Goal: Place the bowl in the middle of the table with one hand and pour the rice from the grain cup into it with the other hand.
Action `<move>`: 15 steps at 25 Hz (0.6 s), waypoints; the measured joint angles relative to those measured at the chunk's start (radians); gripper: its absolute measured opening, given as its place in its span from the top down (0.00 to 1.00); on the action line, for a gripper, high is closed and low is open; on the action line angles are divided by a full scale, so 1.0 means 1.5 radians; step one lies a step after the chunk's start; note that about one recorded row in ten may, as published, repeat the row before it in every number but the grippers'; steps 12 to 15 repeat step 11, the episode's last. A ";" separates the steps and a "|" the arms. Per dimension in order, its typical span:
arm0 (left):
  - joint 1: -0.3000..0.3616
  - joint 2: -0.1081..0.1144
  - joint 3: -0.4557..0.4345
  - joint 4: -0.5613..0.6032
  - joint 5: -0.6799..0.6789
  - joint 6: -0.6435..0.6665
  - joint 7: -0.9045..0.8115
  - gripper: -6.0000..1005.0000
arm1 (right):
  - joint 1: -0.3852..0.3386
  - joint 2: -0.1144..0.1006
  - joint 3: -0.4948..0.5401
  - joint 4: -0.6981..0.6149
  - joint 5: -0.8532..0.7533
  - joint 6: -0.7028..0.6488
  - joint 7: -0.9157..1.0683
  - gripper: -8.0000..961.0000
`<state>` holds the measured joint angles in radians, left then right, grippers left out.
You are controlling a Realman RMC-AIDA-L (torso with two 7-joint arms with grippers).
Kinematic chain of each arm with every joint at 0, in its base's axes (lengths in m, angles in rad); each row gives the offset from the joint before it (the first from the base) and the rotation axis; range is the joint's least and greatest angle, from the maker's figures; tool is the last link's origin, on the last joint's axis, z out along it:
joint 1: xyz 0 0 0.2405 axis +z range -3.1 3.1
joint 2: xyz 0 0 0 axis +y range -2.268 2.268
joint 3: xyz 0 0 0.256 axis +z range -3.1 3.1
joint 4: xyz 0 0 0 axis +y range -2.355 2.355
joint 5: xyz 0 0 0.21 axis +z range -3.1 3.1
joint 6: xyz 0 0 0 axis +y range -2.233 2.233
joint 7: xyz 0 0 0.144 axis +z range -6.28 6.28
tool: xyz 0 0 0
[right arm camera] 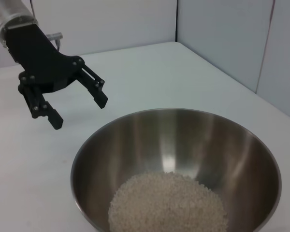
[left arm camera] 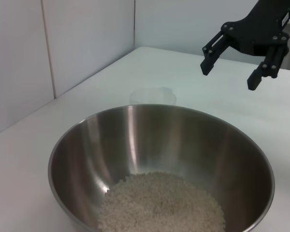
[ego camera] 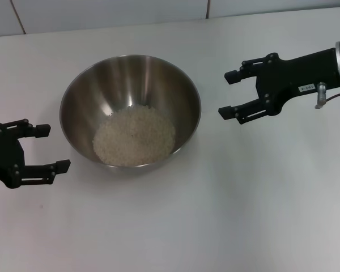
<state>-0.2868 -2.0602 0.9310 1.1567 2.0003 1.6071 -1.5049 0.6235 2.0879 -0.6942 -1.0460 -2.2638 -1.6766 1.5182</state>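
Since the pale heap of uncooked white rice already lies in the bottom of the large round stainless-steel bowl, I judge both steps done: the bowl sits about mid-way across the plain white table, and the pour looks finished. In the left wrist view, a small clear plastic grain cup stands on the table just beyond the bowl's far rim; it looks empty, though I cannot be sure. My left gripper hovers beside the bowl on my left, its 2 fingers spread wide, holding nothing. My right gripper hangs on the other side, also wide and empty. Next, I would only need to draw both arms clear.
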 joint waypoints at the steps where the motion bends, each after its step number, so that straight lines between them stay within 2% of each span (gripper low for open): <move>1: 0.000 0.000 0.000 0.000 0.000 0.000 0.000 0.14 | 0.000 0.000 -0.002 0.000 0.000 0.003 0.000 0.14; 15: 0.004 0.000 -0.002 0.000 0.001 0.003 0.000 0.14 | -0.002 0.001 -0.006 -0.002 0.001 0.012 0.007 0.14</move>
